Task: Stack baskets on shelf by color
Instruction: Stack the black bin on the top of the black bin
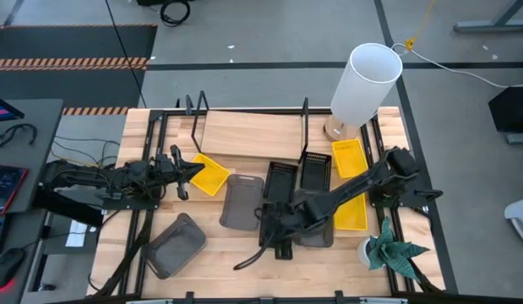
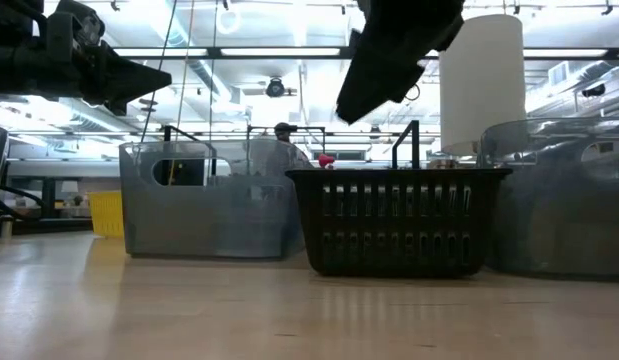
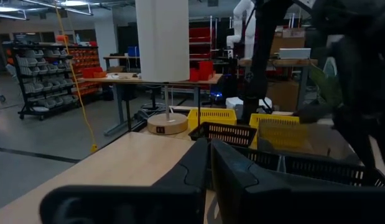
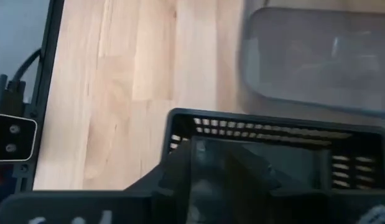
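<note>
My left gripper (image 1: 183,175) is shut and empty, raised above the table beside a tilted yellow basket (image 1: 207,173) lying on the tabletop in front of the shelf (image 1: 248,135). My right gripper (image 1: 274,224) is open and hovers over a black slotted basket (image 2: 399,220) standing on its base near the table's front; its fingers (image 4: 176,168) are above the rim, clear of it. Two more black baskets (image 1: 280,180) (image 1: 316,171), three grey baskets (image 1: 242,201) (image 1: 177,245) (image 1: 320,230) and two other yellow ones (image 1: 348,158) (image 1: 352,211) lie on the table.
A tall white cylinder lamp (image 1: 367,80) on a round wooden foot stands at the far right beside the shelf. A small potted plant (image 1: 388,249) is at the near right. A black cable (image 1: 248,260) trails near the front edge. The shelf's thin black uprights (image 1: 305,118) rise behind the baskets.
</note>
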